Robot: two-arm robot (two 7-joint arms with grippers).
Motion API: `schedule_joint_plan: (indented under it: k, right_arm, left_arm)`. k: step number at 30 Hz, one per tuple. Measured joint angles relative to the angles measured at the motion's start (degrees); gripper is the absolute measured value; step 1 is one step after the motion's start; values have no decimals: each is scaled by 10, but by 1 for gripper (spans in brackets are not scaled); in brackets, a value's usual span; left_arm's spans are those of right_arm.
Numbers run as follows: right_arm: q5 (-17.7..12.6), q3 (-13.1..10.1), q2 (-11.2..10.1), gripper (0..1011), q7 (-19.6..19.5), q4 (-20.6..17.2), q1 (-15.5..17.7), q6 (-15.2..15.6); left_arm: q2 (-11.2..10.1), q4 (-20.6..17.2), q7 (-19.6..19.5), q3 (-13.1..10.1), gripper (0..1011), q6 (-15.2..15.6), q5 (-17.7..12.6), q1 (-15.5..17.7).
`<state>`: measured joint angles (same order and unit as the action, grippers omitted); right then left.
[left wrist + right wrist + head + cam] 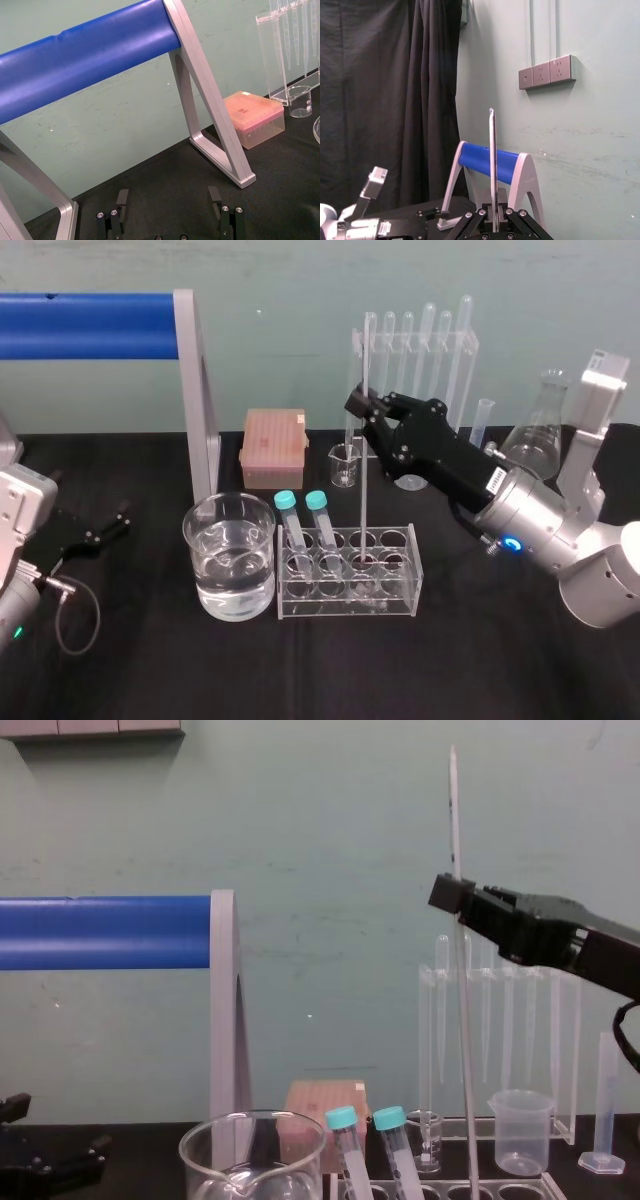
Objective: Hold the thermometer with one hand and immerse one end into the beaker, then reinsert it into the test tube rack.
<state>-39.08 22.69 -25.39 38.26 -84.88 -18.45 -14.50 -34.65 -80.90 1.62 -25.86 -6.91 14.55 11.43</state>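
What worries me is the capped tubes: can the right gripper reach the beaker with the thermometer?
Probably yes. The right gripper holds the thermometer high; the open beaker sits beside the test tube rack. The capped tubes between look low enough to lift over.

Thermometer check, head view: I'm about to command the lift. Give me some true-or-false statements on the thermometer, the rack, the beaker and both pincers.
1. The thermometer stands upright with its lower end in the test tube rack. True.
2. The right pincer is closed on the thermometer, well above the rack. True.
3. The thermometer's tip is dipped in the beaker. False: the beaker, holding clear liquid, stands to the left of the rack, apart from the thermometer.
4. The left pincer grips the beaker. False: it is open and empty, well to the beaker's left.
5. Two teal-capped tubes sit in the rack. True.
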Motion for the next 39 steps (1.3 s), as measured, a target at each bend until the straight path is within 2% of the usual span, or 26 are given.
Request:
schedule_joint_plan:
  k: [21,39]
  right_arm:
    - [45,20,19,57,16,68,-14,-1]
    - [52,22,22,68,18,78,-17,-4]
  left_arm:
    - [0,0,0,0,1008,0,0,0]
    - [0,0,0,0,1008,0,0,0]
